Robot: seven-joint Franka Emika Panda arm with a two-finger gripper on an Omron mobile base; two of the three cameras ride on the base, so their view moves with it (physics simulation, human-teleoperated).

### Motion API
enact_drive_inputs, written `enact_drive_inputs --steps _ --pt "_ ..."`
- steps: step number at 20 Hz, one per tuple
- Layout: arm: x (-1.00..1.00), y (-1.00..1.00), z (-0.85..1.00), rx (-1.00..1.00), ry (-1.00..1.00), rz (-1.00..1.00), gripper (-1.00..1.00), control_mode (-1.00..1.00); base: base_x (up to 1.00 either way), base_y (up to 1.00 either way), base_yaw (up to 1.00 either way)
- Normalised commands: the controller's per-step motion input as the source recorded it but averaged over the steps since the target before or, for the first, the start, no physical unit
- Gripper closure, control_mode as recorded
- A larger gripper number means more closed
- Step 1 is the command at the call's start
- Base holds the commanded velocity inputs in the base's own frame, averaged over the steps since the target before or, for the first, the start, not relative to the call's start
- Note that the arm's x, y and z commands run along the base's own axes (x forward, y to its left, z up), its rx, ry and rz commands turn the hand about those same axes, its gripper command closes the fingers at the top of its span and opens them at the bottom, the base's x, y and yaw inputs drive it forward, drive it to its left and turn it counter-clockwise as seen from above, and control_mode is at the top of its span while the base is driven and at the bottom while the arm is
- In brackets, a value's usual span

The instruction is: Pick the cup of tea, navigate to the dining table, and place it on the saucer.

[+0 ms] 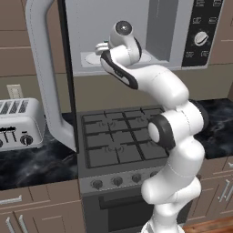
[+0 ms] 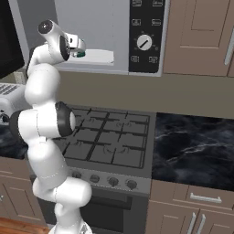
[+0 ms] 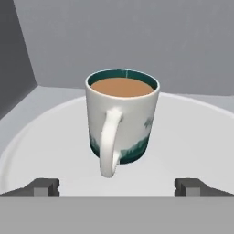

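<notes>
- I am reaching my pincer into the open microwave above the stove, and its two fingers are standing wide apart, holding nothing.
- The cup of tea is sitting upright near the middle of the big white microwave plate, just ahead of my fingertips, its handle turning straight toward me.
- I am judging it a stiff, glazed, slippery thing, light in itself but filled nearly to the brim, so any tilt is risking a spill.
- The handle is looking too thin and curved to pinch safely; I am favouring the round body, one finger on each side, below the rim and level.
- A chip or crack is likely if I am squeezing hard or knocking it against the microwave wall.
</notes>
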Motion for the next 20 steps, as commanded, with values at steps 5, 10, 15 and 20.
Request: enact_drive_inputs --steps 5,10,15,20 --pt "0.16 0.06 -0.01 0.00 0.00 -0.01 -1.00 -1.00 0.00 0.00 0.00" --pt "0.15 0.07 -0.01 0.00 0.00 0.00 -1.00 -1.00 0.00 0.00 0.00" --pt "0.07 0.06 0.00 0.00 0.00 0.00 -1.00 -1.00 0.00 0.00 0.00" --pt "0.13 0.00 -0.02 0.00 0.00 -0.01 -1.00 -1.00 0.00 0.00 0.00"
